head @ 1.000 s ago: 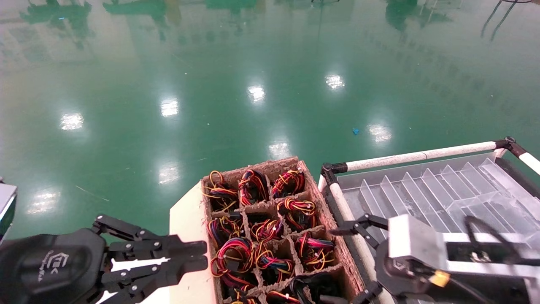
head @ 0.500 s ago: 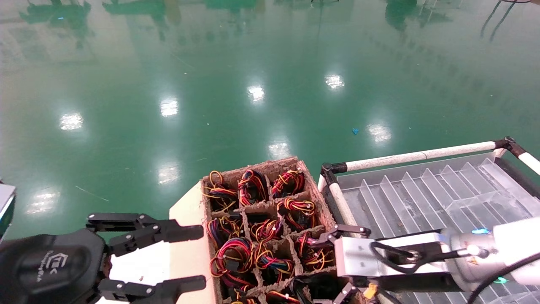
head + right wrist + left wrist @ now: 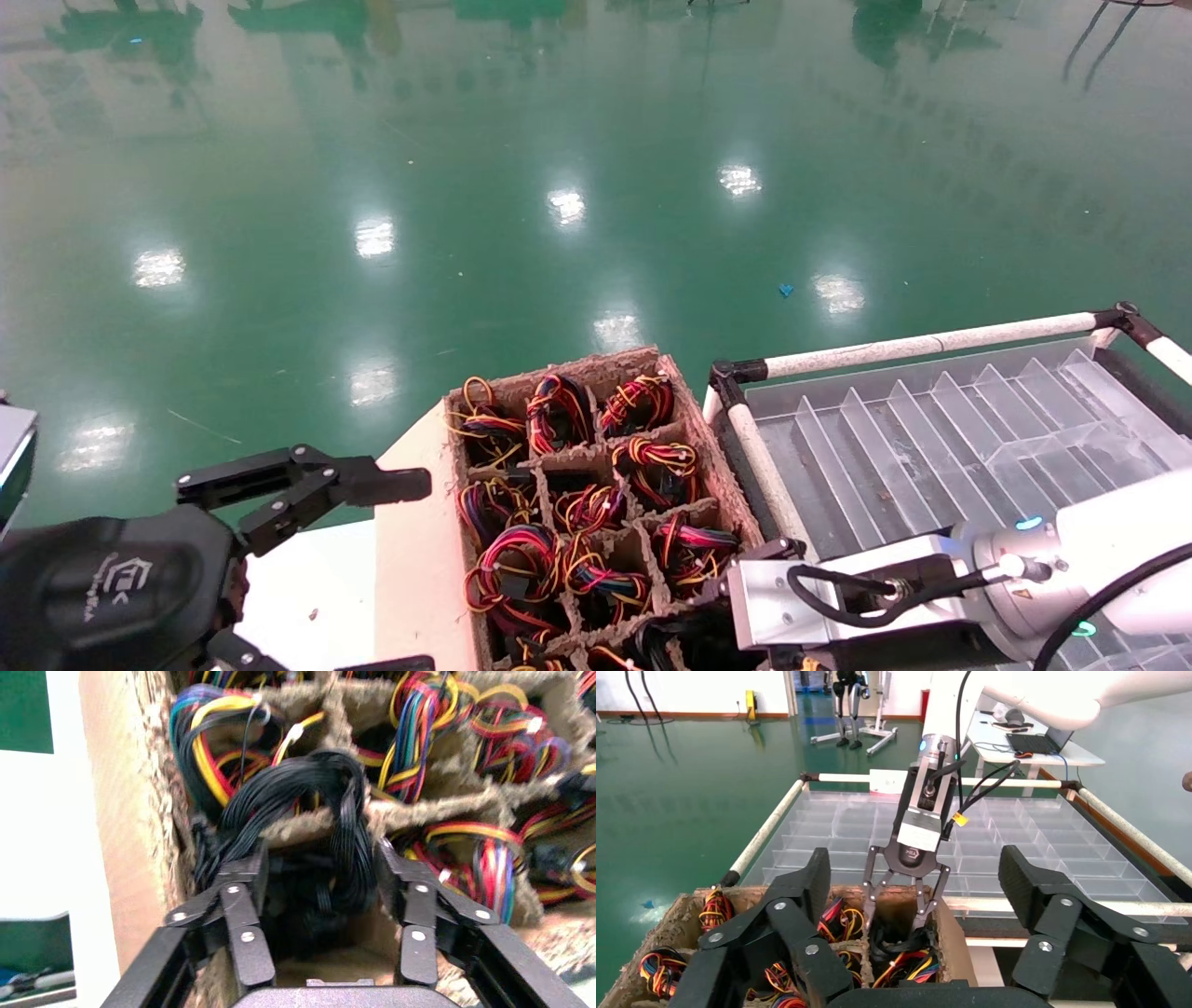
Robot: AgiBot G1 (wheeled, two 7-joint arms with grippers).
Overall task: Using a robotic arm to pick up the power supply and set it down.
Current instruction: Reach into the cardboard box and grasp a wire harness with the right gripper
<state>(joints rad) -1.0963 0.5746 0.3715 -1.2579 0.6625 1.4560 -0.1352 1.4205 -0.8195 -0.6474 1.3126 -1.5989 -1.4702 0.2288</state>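
Observation:
The power supply shows only as its black cable bundle [image 3: 320,804], spilling out of a near corner cell of the brown cardboard tray [image 3: 722,471]; its box is hidden deep in that cell. The white-and-silver robotic arm [image 3: 1071,559] is my right arm, reaching down into that cell. My right gripper [image 3: 320,860] is open, one finger on each side of the black cables, not closed on them. The left wrist view shows the same gripper [image 3: 899,913] dipping into the cell. My left gripper [image 3: 414,573] hangs wide open beside the tray, holding nothing.
The other cells hold red-yellow-black coiled wire bundles [image 3: 517,559]. Right of the cardboard tray lies a clear plastic divider tray [image 3: 931,429] framed by white rails [image 3: 931,343]. A white table surface [image 3: 410,559] sits under the cardboard tray. Green floor lies beyond.
My right arm lowered its gripper into the near cell. My left gripper opened from nearly shut to wide.

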